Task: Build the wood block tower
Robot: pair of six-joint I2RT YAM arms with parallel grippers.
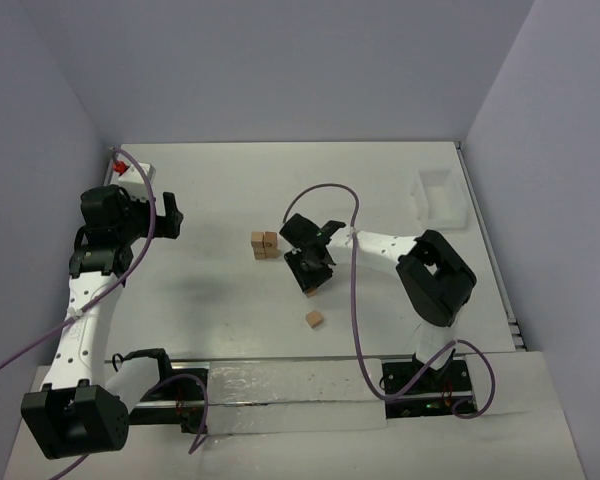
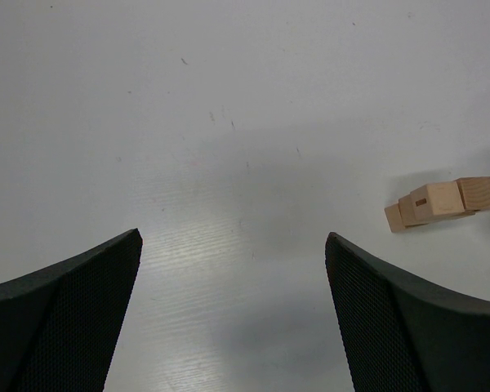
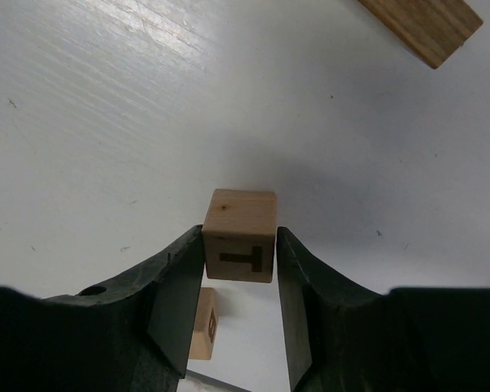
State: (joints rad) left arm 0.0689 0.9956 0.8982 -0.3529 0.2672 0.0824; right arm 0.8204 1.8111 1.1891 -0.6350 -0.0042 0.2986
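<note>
Right gripper (image 3: pixel 240 245): narrow, clamped on one wood cube, the T block (image 3: pixel 241 219). The pads (image 3: pixel 175 294) sit flush on its two opposite sides and the printed T faces the wrist camera. The cube sits right at the fingertips, about half of it sticking out past them. I can't tell from the wrist view if it's off the table (image 1: pixel 380 180) or resting on it.

In the top view this gripper is mid-table, just right of the block cluster (image 1: pixel 264 245) and not touching it. Cluster is a few tan blocks pressed together. From above I can't tell how high they're stacked.

Loose block (image 1: pixel 314 319) sits alone on the table, nearer the arm bases than the right gripper. Right wrist view also shows a second lettered block (image 3: pixel 202 324) lower down, partly hidden behind one finger. Can't confirm it's the loose one.

Left gripper (image 2: pixel 233 318): jaws wide, nothing between them, only bare table. It's well left of the cluster, which appears at the right edge of its wrist view (image 2: pixel 437 202).

White tray (image 1: pixel 442 195) is at the far right of the table, well apart from all the blocks.
</note>
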